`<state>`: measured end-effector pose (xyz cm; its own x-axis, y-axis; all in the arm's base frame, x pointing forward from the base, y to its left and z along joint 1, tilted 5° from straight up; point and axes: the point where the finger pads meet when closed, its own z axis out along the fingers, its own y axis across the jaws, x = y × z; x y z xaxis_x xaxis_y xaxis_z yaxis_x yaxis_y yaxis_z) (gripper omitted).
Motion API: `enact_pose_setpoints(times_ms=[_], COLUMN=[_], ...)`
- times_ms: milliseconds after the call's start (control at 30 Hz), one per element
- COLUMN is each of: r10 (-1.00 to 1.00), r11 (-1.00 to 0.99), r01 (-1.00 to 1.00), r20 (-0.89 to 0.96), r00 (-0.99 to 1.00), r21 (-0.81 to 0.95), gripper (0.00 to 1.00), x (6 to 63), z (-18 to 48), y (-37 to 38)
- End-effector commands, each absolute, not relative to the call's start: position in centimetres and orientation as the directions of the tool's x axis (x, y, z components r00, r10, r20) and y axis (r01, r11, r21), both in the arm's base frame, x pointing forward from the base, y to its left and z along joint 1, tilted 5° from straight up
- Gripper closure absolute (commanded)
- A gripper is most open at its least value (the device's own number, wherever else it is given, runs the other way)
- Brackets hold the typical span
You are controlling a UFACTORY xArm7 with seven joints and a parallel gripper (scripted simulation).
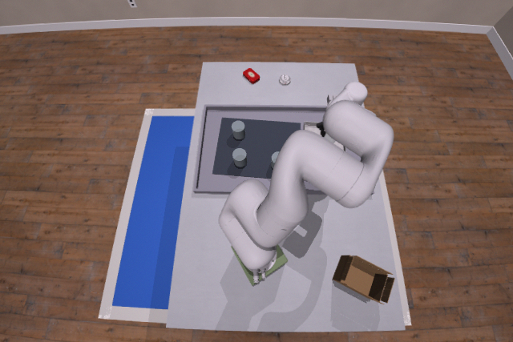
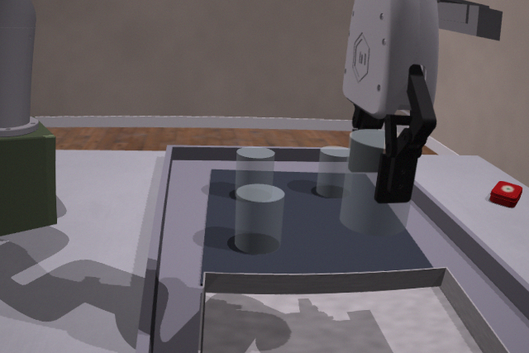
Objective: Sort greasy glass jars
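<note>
My gripper is shut on a clear glass jar and holds it upright over the back part of the pale tray, not far from the dark drying mat. Three more glass jars stand upright on the mat: one at the front left, one behind it and one at the back right. The pale tray lies in the foreground beside the mat. In the overhead view the arm hides the gripper and most of the tray; two jars show fully.
Mat and tray sit in a sunken grey basin with a raised rim. A red box and a small white round object lie on the counter behind it. An open cardboard box and a blue panel flank the arm's green base.
</note>
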<state>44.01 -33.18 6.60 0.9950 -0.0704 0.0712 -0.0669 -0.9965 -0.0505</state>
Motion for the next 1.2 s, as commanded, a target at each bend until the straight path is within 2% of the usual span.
enact_pose_setpoints(times_ms=[0, 367, 1167], r10=[-0.072, -0.072, -0.072], r11=[-0.997, -0.997, -0.997], r01=[-0.068, -0.068, -0.068], r20=[0.075, 0.075, 0.075], r00=[0.995, 0.995, 0.995], r21=[-0.048, -0.048, -0.048], gripper=[1.0, 1.0, 1.0], x=[43.5, 43.5, 43.9], z=[6.7, 6.7, 1.0], y=[-34.5, -34.5, -34.3])
